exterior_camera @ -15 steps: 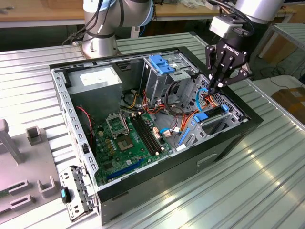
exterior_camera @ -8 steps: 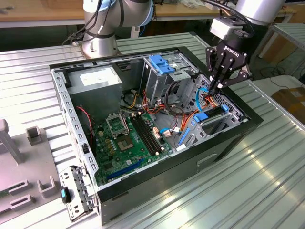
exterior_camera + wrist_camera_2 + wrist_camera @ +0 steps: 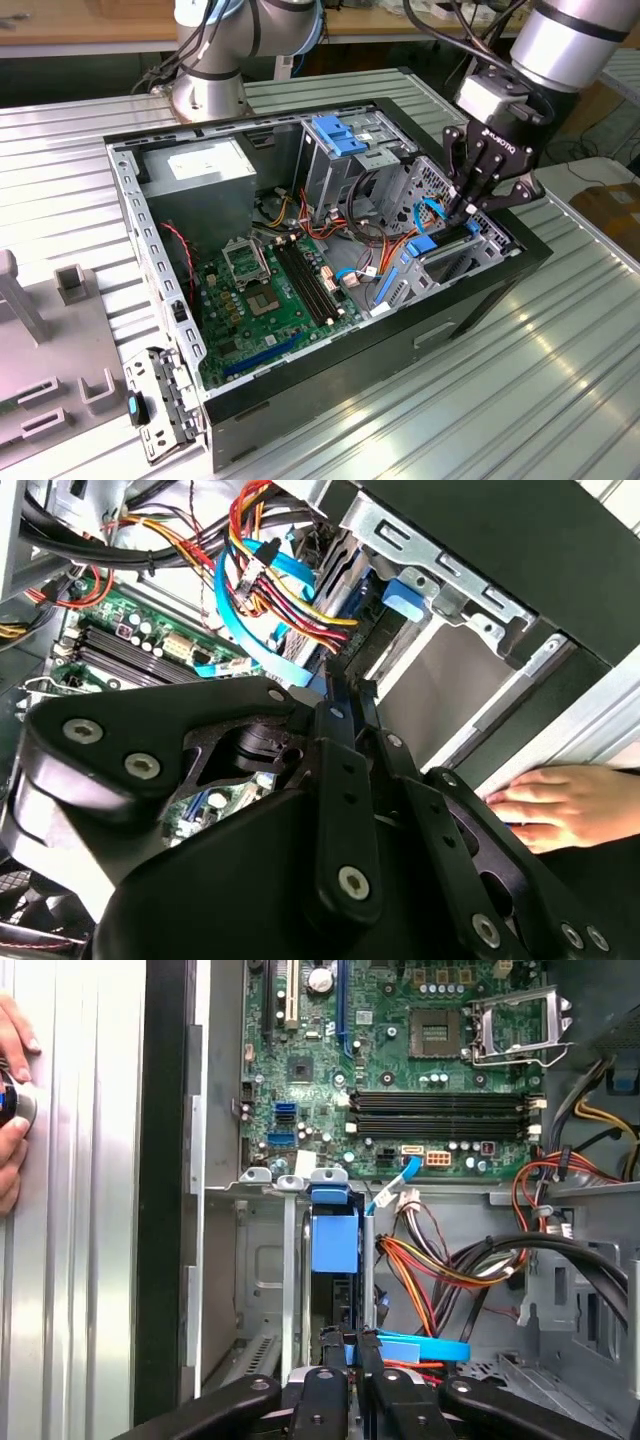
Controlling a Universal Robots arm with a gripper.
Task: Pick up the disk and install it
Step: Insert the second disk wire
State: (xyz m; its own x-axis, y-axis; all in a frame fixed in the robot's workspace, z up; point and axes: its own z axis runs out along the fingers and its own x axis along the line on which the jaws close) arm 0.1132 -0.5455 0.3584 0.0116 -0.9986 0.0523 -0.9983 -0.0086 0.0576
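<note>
Gripper: the gripper hangs low over the drive bay at the exterior view's right end of the open computer case, its fingers pointing down into the bay.
Jaws: drawn narrow, pinched on the upper edge of the disk; in both wrist views the 2 fingers stand nearly parallel with only a thin gap between them.
Disk: the disk stands on edge in the drive bay, bright blue end tab facing the first wrist view, dark body running down between the bay's metal walls. It looks largely seated, so I judge the install step is well along.
Why on edge: the bay slot is narrow and upright, so the disk has to go in edgewise, and a grip on its top edge keeps the fingers clear of the walls.
Cables: a blue flat cable and a bundle of red, yellow and orange wires sit just beside the fingers, crowding the approach.
Motherboard: the green motherboard lies on the case floor, well apart from the bay.
Person: a hand rests on the metal table outside the case wall, around a small black object.
</note>
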